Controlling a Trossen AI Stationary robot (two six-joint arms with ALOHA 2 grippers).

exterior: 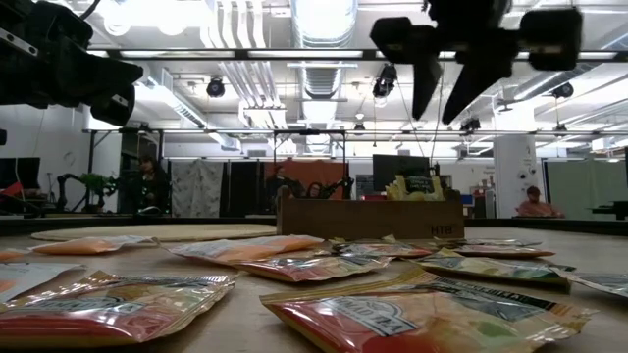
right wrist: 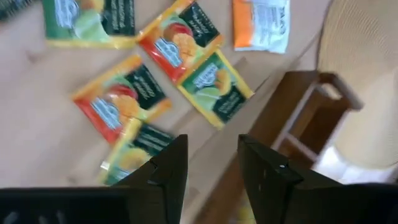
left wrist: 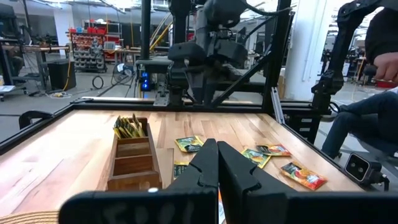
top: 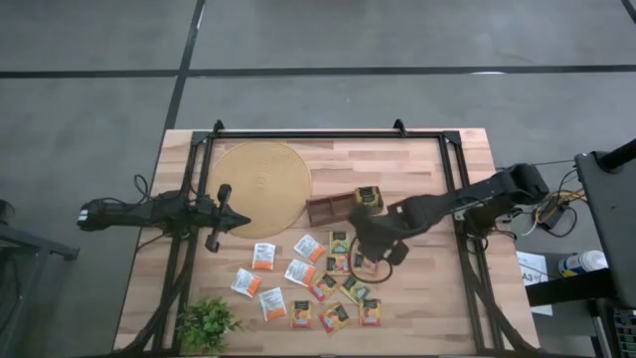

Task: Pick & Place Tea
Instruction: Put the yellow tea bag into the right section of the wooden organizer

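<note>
High view showed the left gripper [top: 238,220], jaws shut and empty, by the round mat [top: 262,187]. About fifteen tea sachets [top: 316,287] lay flat at mixed angles; more stood upright in the wooden tray [top: 343,204]. Above them hovered the right gripper [top: 370,262], jaws parted, holding nothing.

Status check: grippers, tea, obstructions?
Right gripper open, empty, above loose flat tea sachets. Left gripper shut, parked. Brown wooden compartment tray adjacent.
</note>
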